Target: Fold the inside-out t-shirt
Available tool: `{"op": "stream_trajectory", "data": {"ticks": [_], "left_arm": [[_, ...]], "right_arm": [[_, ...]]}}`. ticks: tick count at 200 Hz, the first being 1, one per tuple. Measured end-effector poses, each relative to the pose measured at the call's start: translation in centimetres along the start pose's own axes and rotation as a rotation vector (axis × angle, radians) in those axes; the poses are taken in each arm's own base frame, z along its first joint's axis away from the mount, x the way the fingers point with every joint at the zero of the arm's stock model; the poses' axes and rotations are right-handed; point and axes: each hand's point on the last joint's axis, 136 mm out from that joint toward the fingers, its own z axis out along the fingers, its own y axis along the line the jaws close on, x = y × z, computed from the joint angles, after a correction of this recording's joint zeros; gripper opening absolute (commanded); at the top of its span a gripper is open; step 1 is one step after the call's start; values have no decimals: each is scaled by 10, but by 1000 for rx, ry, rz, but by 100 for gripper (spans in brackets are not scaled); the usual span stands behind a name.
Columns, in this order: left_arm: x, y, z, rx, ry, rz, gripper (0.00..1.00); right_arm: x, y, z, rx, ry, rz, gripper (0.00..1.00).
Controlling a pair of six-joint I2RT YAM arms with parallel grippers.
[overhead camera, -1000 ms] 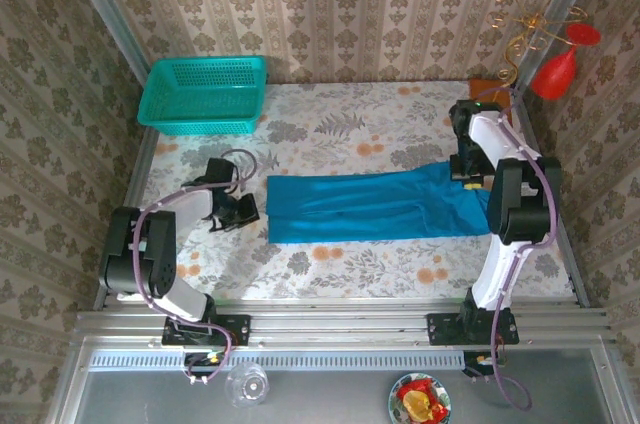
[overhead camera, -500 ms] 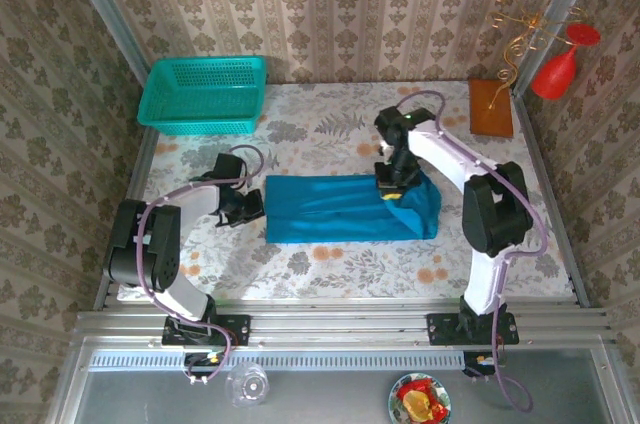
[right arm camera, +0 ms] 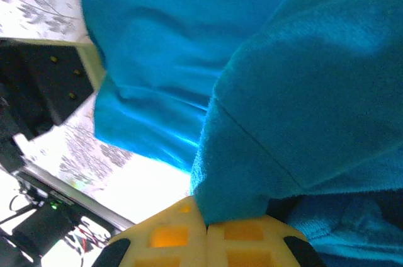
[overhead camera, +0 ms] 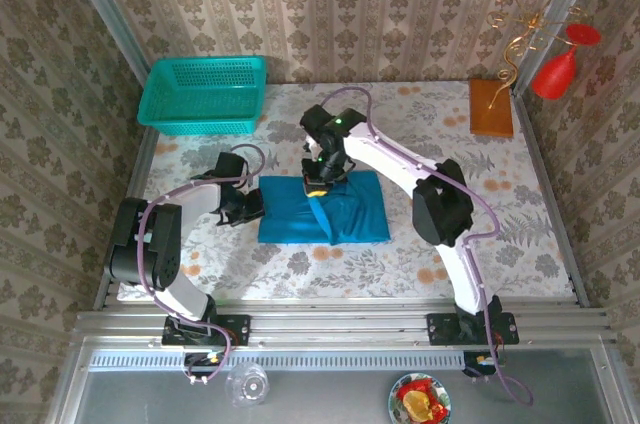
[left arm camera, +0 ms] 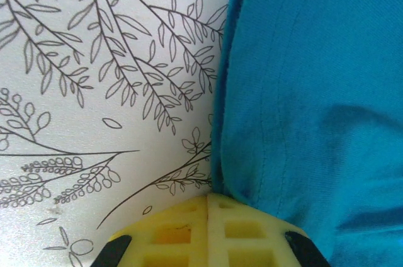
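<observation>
On table (overhead camera: 450, 144) centre | t-shirt (overhead camera: 355, 212); long axis left-right; folded end rightward

Obs: t-shirt (overhead camera: 350, 212) thin teal knit cloth, matt, softly creased; tabletop (overhead camera: 420, 134) smooth matt covering, printed leaves; basket (overhead camera: 205, 94) turquoise plastic mesh, slight sheen; rail (overhead camera: 340, 324) brushed metal.

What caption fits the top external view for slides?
Right gripper pinches a folded-over end of the teal t-shirt; shut left gripper touches its left edge.
</observation>
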Motion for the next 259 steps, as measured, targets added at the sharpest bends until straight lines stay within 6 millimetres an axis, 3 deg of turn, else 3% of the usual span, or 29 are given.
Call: {"op": "stream_trajectory", "data": {"ticks": [115,161,193,224,259], "left_arm": [[0,0,1,-6,-1,6,1],[1,-1,1,-20,-9,17,1],[0,-1,-2,-33,-29,29,5],[7,-3,-14,-27,-46,44,8],[-5,-5,-63,-19,-188,51,12]], "right_arm": [[-22,34,39,-131,31,58,0],[-34,44,54,-200,23,86,13],[-47,57,51,-260,-30,69,43],[-48,65,37,-297,-74,54,46],[-34,73,-7,-322,-136,12,46]]}}
